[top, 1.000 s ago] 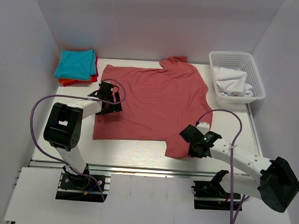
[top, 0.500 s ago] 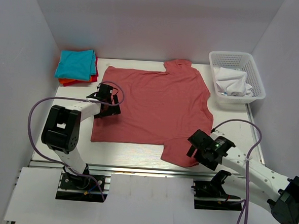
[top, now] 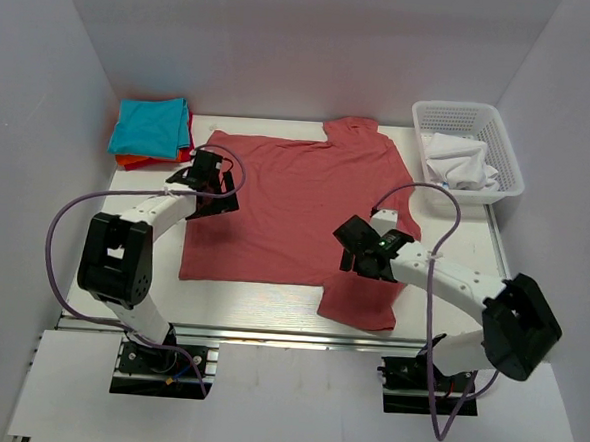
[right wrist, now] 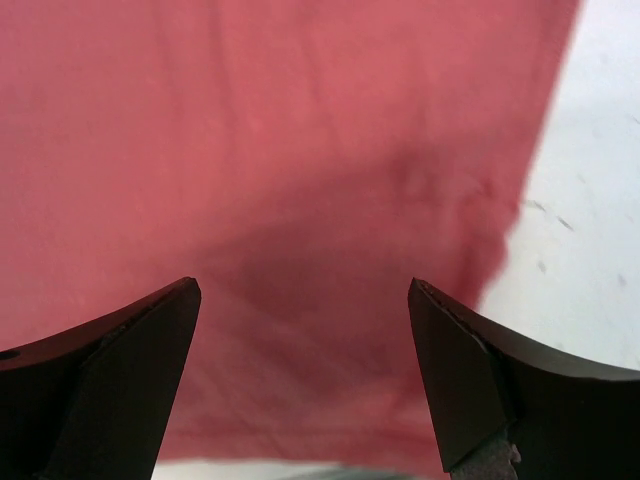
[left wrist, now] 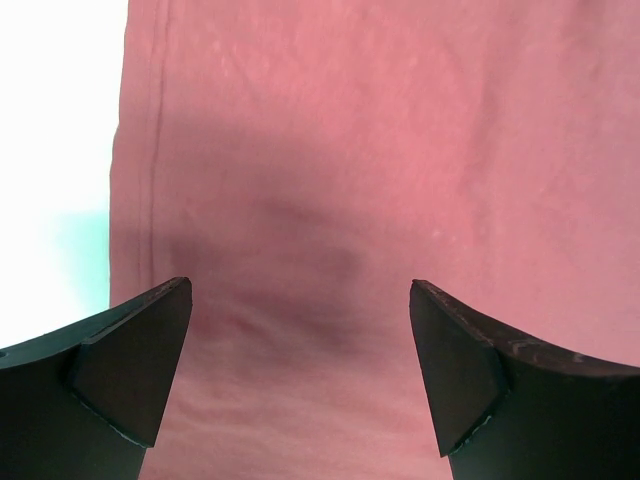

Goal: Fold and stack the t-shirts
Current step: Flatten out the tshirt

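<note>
A spread t-shirt (top: 306,202) lies flat across the middle of the table (top: 260,294), its neck toward the right and one sleeve reaching toward the near edge on the right. In the far left corner, just beside the shirt's far left corner, sits a stack of folded t-shirts (top: 152,132), and in the far right corner a basket (top: 469,111) stands apart from the shirt with a crumpled cloth (top: 461,163) in it. The left gripper (top: 209,181) hangs over the shirt's left edge, in front of the stack, and the right gripper (top: 359,247) over its near right part.
</note>
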